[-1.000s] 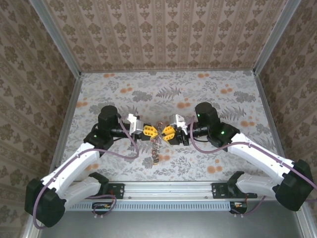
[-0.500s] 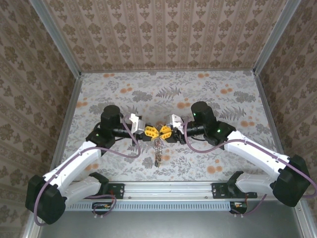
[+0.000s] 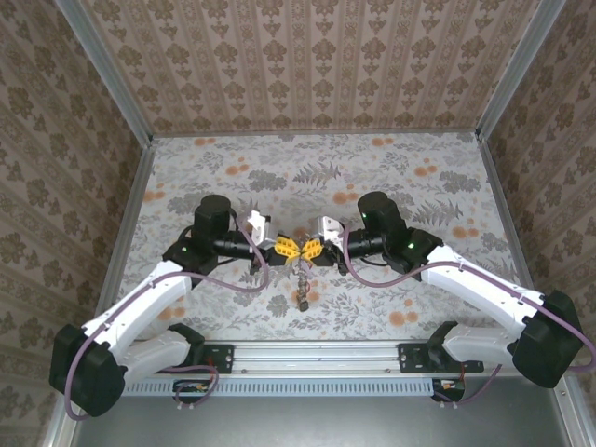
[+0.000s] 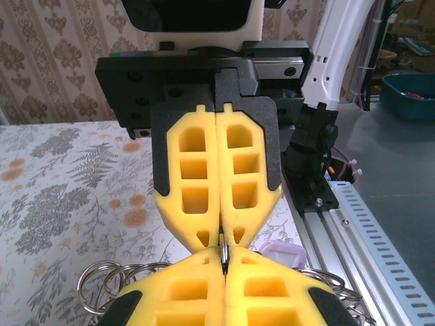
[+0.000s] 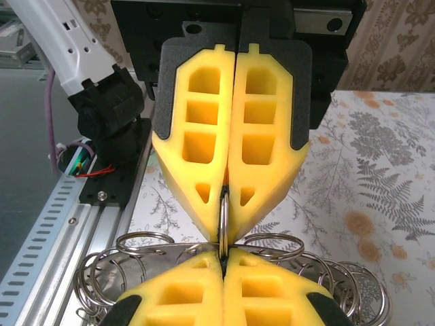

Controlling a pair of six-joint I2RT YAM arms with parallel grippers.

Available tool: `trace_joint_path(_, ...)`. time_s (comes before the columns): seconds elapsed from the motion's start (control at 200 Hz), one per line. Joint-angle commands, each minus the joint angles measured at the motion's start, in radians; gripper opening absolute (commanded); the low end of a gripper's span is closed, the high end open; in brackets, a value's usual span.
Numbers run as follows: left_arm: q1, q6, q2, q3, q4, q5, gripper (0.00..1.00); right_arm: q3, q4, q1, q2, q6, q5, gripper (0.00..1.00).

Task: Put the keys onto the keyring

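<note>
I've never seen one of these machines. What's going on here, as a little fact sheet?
Setting: flower-printed table, patterned walls
Left hand: shut, pinching a loop of the keyring
Right hand: shut on the same loop, tip to tip with the left
Keyring: a bunch of linked wire rings, trailing below the hands
Keys: one lilac key visible under the hands; whether threaded, cannot tell

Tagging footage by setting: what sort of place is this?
Likely a robotics test cell: patterned wall panels around a floral tabletop, left arm and right arm bolted to a metal rail.
</note>
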Motion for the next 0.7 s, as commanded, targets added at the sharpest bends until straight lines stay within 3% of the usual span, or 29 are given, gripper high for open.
trace_joint_path(0.0, -0.004, 0.081, -0.004, 0.059, -0.139, -0.071, 0.1, 0.051, -0.034, 0.013, 0.001, -0.012, 0.024, 0.0)
trace_joint_path(0.175, -0.007, 0.123, 0.001, 0.097, -0.244, -0.113, 0.11, 0.085, -0.126, 0.019, 0.019, -0.041, 0.084, 0.0)
trace_joint_path(0.55, -0.035, 0.14, 0.016, 0.107, -0.288, -0.162, 0.11, 0.116, -0.188, 0.051, 0.034, -0.06, 0.168, 0.0)
trace_joint_path(0.695, -0.041, 0.155, 0.028, 0.113, -0.307, -0.167, 0.0, 0.117, -0.196, 0.051, 0.027, -0.061, 0.173, 0.0)
